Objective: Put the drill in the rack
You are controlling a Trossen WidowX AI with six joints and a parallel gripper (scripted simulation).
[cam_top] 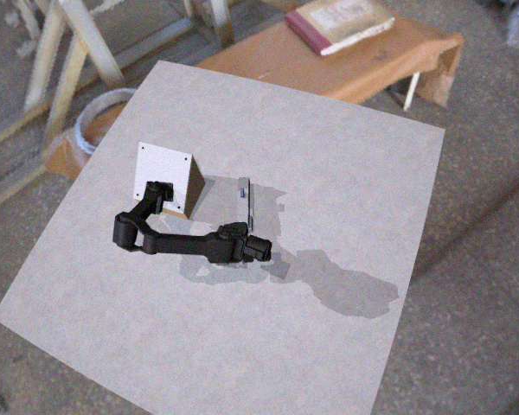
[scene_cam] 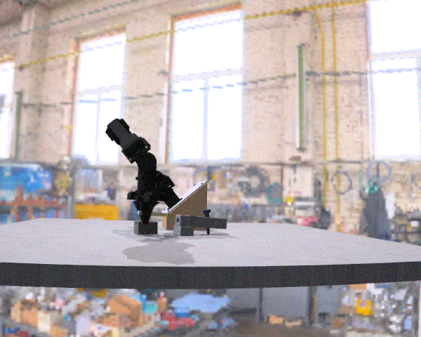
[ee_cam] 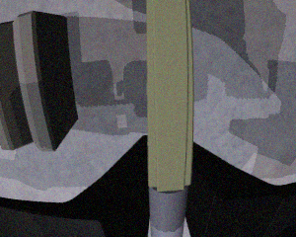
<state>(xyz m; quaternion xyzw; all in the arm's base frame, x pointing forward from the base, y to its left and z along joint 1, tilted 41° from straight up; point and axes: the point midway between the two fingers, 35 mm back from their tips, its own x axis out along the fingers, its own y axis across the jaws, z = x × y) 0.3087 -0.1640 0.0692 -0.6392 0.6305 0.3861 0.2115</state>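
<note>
The pincer [scene_cam: 145, 220] points straight down and is pinched nearly together on the drill [ee_cam: 168, 86], a slim olive-green bar with a short grey stub at its near end. In the wrist view the drill runs up the middle of the frame from between the two dark fingers, which close on it at its lower end. The exterior view shows the drill sticking out from the black gripper body toward the wooden wedge; there the fingertips come down onto the top of a small dark block [scene_cam: 145, 227] on the table [scene_cam: 312, 250], though whether they touch it cannot be told. Just beside the pincer, on the side toward the arm's mount, a grey bar fixture [scene_cam: 200, 222] lies low on the table with a small dark upright key [scene_cam: 206, 217] rising from it. Only the top view shows that fixture as a thin strip [cam_top: 247, 201] reaching away from the wrist, with a small blue mark on it. The wrist view shows part of the small dark block as a dark, grey-edged slab [ee_cam: 37, 79] off to the left of the drill. Farther out stands the white-faced wooden wedge [cam_top: 168, 178] carrying the arm's base, and beyond the table an orange bench [cam_top: 340, 62] holds a book [cam_top: 340, 20].
</note>
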